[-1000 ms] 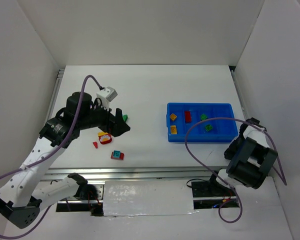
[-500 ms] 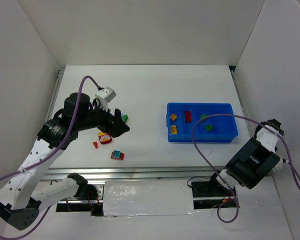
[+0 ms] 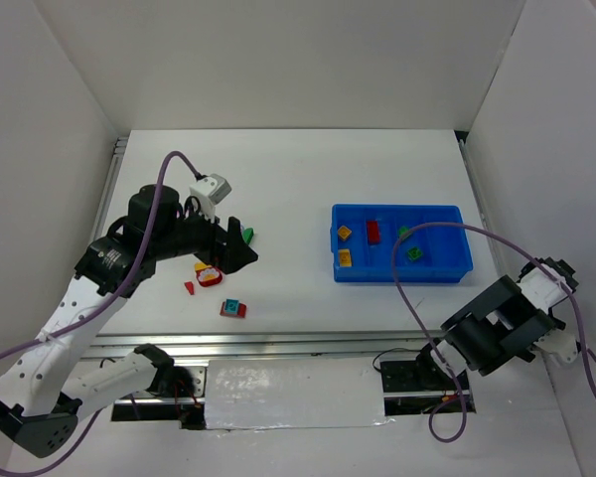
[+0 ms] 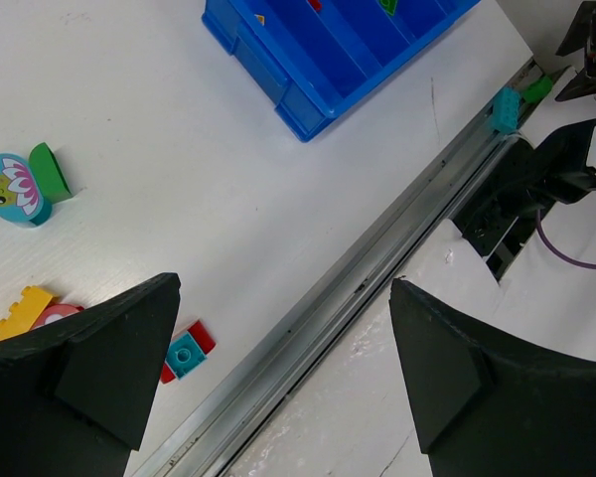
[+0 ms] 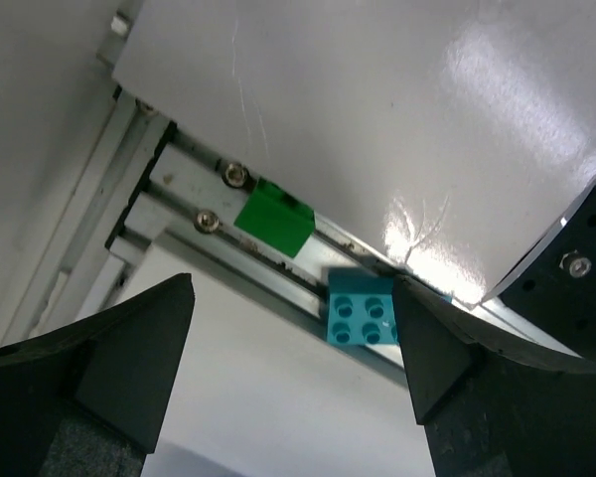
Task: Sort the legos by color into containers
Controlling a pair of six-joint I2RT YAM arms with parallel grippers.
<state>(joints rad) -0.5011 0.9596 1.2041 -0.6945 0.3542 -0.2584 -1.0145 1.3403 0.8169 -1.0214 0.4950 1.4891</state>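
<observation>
Two legos [image 5: 361, 308] on rail [image 5: 184, 204]

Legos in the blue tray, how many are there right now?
5: two yellow legos at the tray's left end, one red lego beside them, two green legos near the middle. The cable crossing the tray may hide more.

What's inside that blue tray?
The tray holds two yellow bricks at its left end, a red brick beside them, then two green bricks. A purple cable crosses above its right part, hiding a thin strip.
</observation>
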